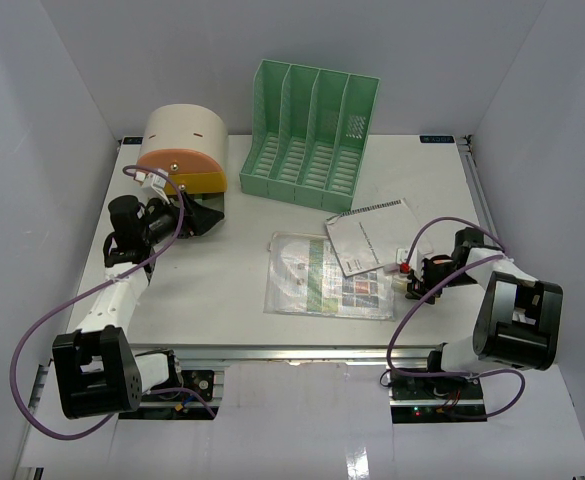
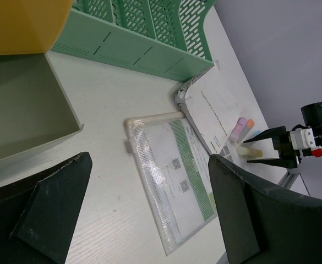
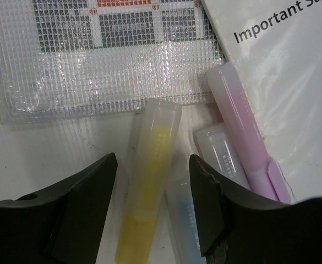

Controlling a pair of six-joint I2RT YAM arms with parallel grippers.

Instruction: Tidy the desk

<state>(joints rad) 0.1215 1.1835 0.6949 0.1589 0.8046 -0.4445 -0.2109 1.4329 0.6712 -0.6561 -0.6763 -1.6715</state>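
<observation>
Tidying judged barely begun.
Mesh pouch [image 1: 322, 280], booklet [image 1: 372, 235] and yellow highlighter [image 3: 155, 132] are left loose on the worktop [image 1: 222, 290]; left gripper [image 2: 149, 159] and right gripper [image 3: 152, 160] are seen open-jawed.

Yellow highlighter [image 3: 149, 187] base cut by bottom edge, booklet [image 3: 282, 82] title cropped, blue marker [image 3: 180, 223] half behind right tool [image 3: 152, 162].

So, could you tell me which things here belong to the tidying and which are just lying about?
Job: desk, markers, pouch, booklet, rack, drawer box.
Lying about: nothing that I can see.
</observation>
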